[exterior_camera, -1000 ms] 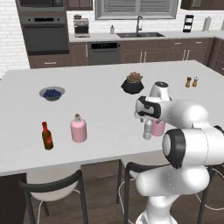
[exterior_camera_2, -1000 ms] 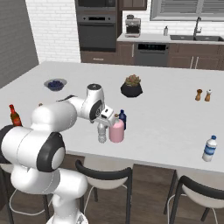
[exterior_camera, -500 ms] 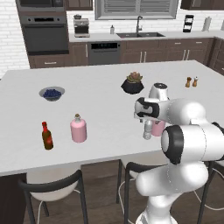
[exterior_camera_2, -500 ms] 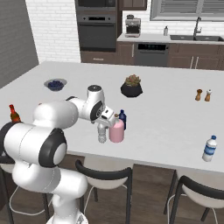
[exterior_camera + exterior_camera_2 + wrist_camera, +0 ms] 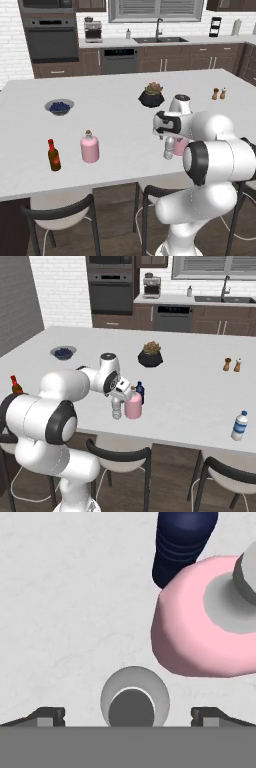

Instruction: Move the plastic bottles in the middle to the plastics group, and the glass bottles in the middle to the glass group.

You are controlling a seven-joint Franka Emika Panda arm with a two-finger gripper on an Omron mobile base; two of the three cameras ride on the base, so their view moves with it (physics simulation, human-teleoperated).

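A slim clear-grey bottle [image 5: 134, 701] with a pale cap stands right under my gripper [image 5: 129, 718], which is open with a fingertip [image 5: 47, 717] on each side of it and not touching. Close beside it stand a pink corked flask [image 5: 205, 629] and a dark blue bottle [image 5: 182, 542]. From the base the same trio shows as clear bottle [image 5: 116, 407], flask [image 5: 133, 406] and blue bottle [image 5: 140, 392], with the gripper [image 5: 121, 394] just above. To the left stand a matching pink flask [image 5: 90, 147] and a red-brown sauce bottle [image 5: 53, 155]. A blue-capped plastic bottle [image 5: 240, 426] stands far right.
A plant in a black pot [image 5: 151, 95], a bowl of blueberries [image 5: 59, 106] and two small shakers [image 5: 219, 93] stand further back on the white counter [image 5: 115, 125]. Stools [image 5: 117, 461] sit under the counter's near edge.
The hand stays over the clear-grey bottle with its jaws wide. The bottles have not moved.
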